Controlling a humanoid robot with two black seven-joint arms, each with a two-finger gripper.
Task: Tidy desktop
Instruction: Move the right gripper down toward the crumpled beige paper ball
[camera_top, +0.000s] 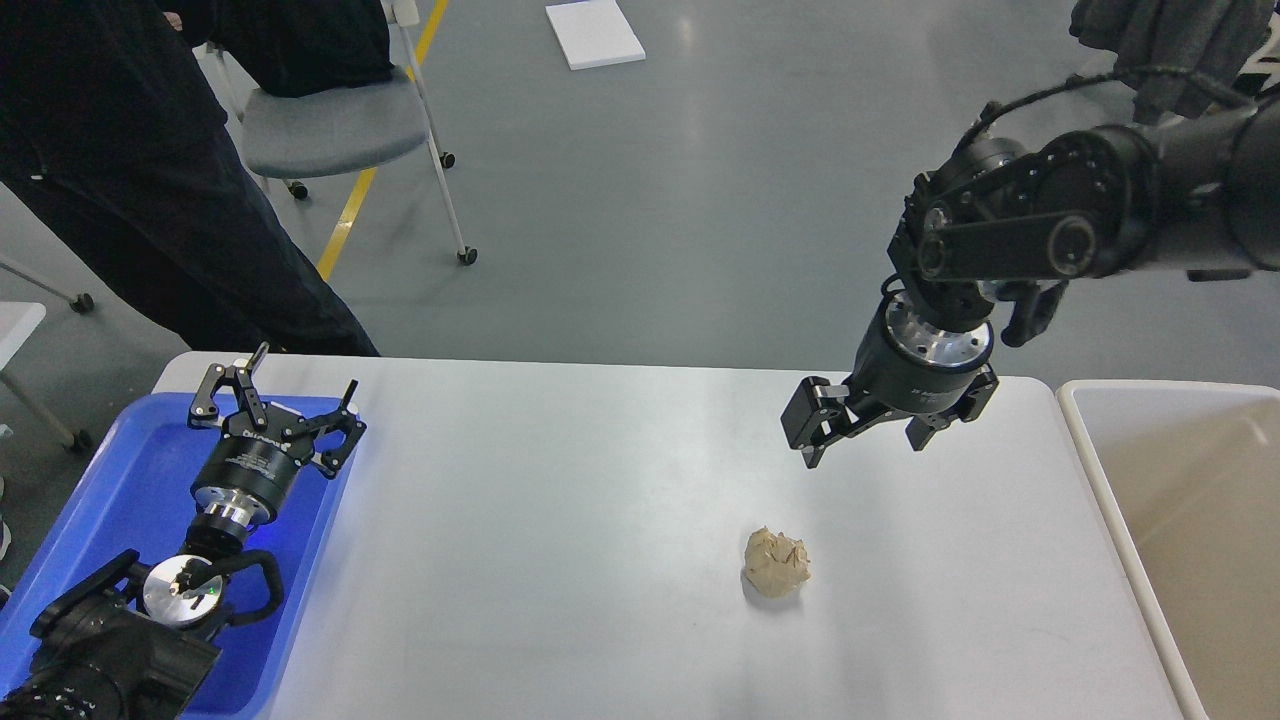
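Note:
The white-grey desktop (560, 520) fills the middle of the head view. A crumpled beige paper ball (776, 563) lies on it right of centre. My right gripper (868, 447) hangs open and empty above the desktop, up and to the right of the ball, fingers pointing down. My left gripper (278, 385) is open and empty over the far edge of the blue tray (120, 490) at the left.
A beige rounded-rim bin (1180, 520) stands against the desktop's right edge. A person in dark clothes (150, 180) and a grey wheeled chair (340, 130) stand beyond the far left corner. A white board (594, 34) lies on the floor.

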